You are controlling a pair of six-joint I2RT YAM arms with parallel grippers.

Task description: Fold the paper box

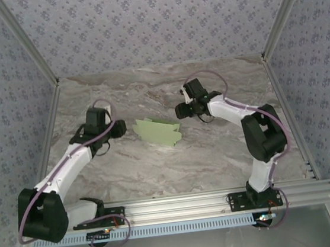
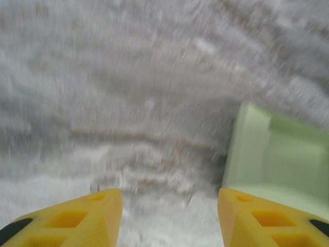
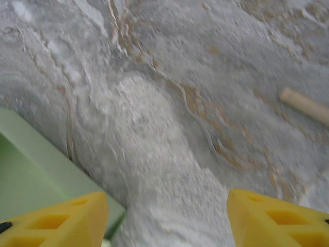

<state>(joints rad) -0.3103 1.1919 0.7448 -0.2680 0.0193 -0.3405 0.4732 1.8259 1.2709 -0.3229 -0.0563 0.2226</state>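
The left arm (image 1: 68,164) rises from its base at the near left and slants forward and inward, its wrist bent so that the left end effector (image 1: 120,128) points toward the middle; its yellow fingers (image 2: 95,213) stand apart with nothing between them; the right arm (image 1: 262,136) stands up from its base at the near right, folds at a raised elbow and reaches inward to the left; the right end effector (image 1: 180,111) faces the left one across a gap, its own yellow fingers (image 3: 67,218) likewise spread and gripping nothing
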